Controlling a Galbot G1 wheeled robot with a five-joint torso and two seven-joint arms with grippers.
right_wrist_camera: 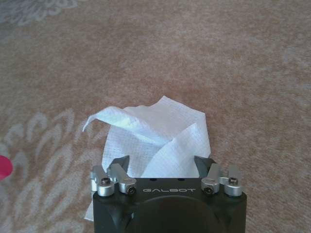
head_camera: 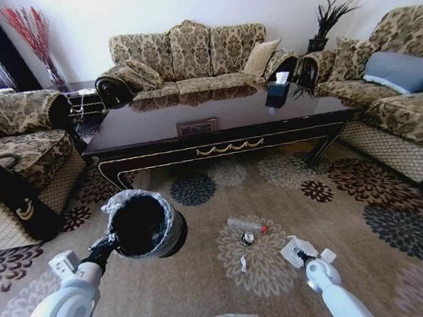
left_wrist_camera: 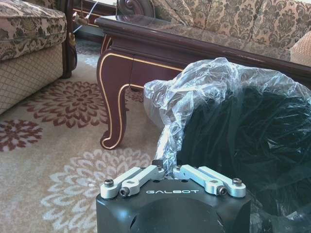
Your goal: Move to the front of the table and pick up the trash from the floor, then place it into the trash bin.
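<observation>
Standing well beyond both end effectors, the worktop (head_camera: 215, 120) spans the far side of the floor (head_camera: 210, 281). The left end effector (left_wrist_camera: 171, 171) is clamped on the rim of the trash bin (head_camera: 144, 226), holding it up. The right end effector (right_wrist_camera: 162, 165) sits low, fingers apart either side of the white paper wad (right_wrist_camera: 155, 136). Left of it lie the bottle (head_camera: 247, 225), dark can (head_camera: 247, 238) and white scrap (head_camera: 243, 263).

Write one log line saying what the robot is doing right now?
left gripper: shut on bin rim, bin held up | right gripper: open over paper on carpet | bottle: on carpet
</observation>
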